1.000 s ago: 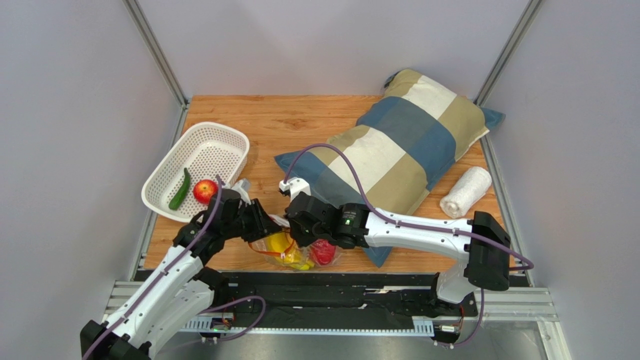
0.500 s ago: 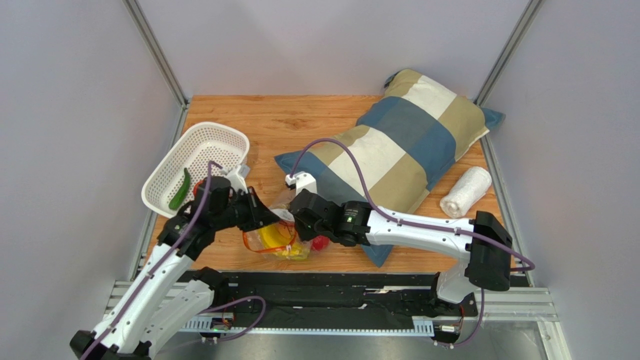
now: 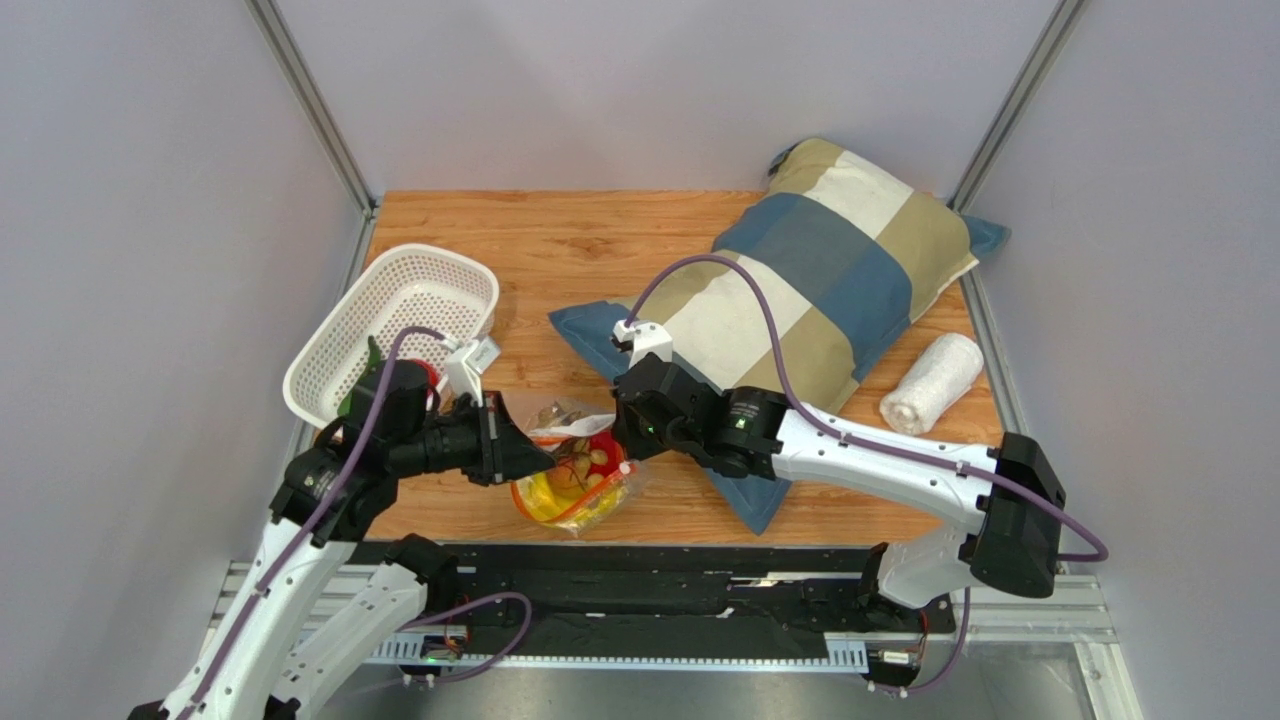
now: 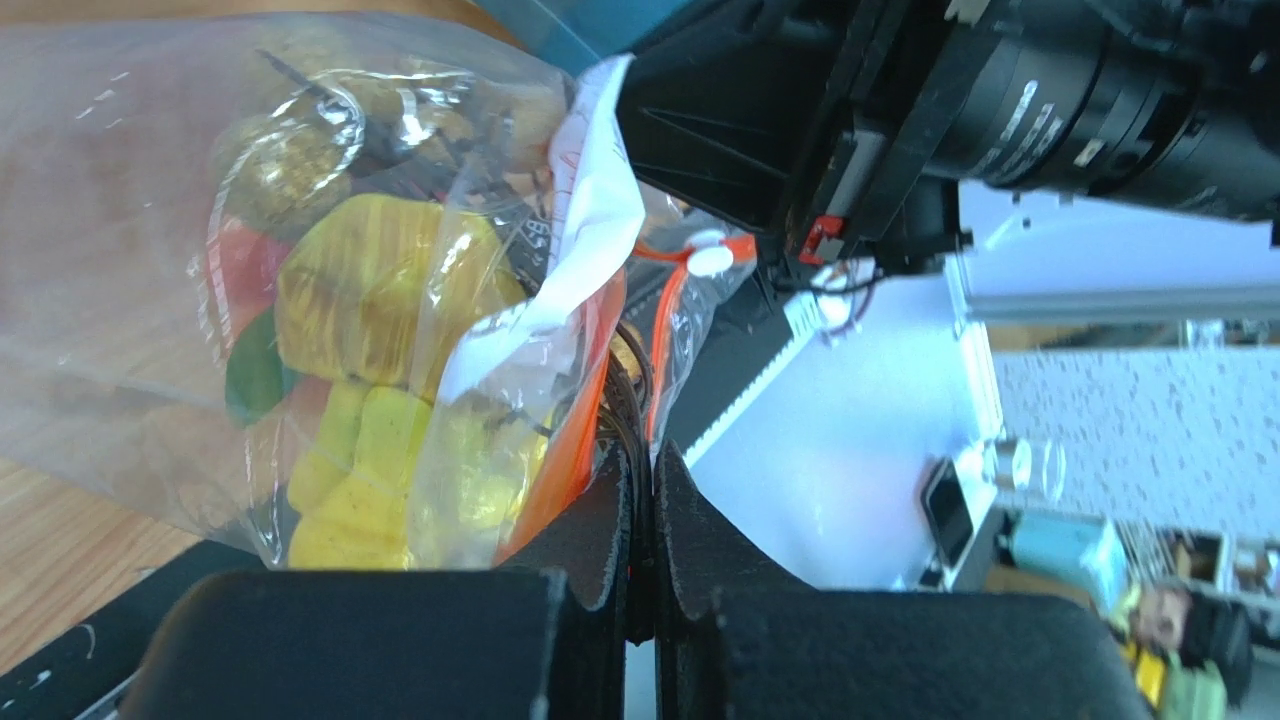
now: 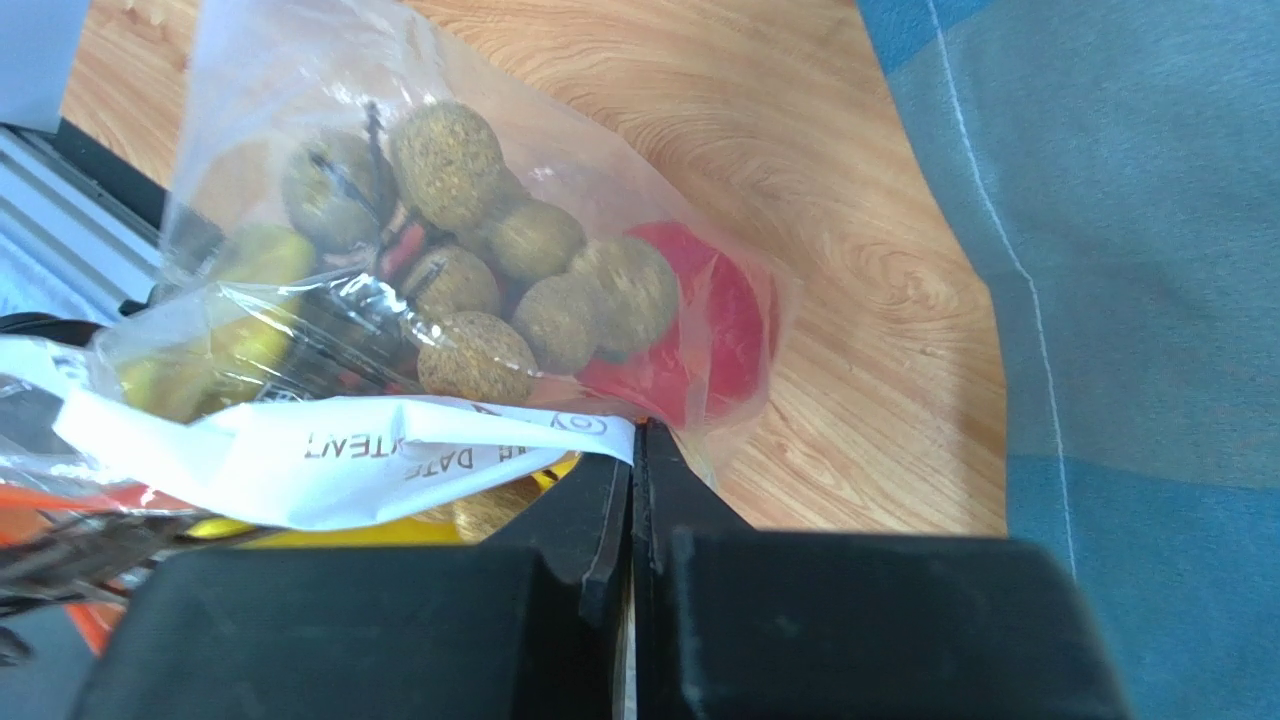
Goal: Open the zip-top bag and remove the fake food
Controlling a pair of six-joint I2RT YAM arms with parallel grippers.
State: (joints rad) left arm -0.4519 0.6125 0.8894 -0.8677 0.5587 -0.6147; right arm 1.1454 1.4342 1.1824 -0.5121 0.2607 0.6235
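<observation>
The zip-top bag hangs between both grippers near the table's front edge, its orange-red zipper strip and white label at the mouth. My left gripper is shut on the grape bunch's stem. My right gripper is shut on the bag's edge by the label. Inside the bag are a yellow banana, a brownish grape bunch and a red apple. A dark green vegetable and a red apple lie in the white mesh basket, the apple partly hidden by my left arm.
A checked pillow covers the table's right half, and its near corner lies under my right arm. A rolled white towel lies at the right edge. The basket is at the left, close behind my left wrist. Bare wood shows behind the bag.
The right gripper has moved back and to the right, and the left gripper has risen and turned. The bag has risen between them, and its mouth is stretched wider.
</observation>
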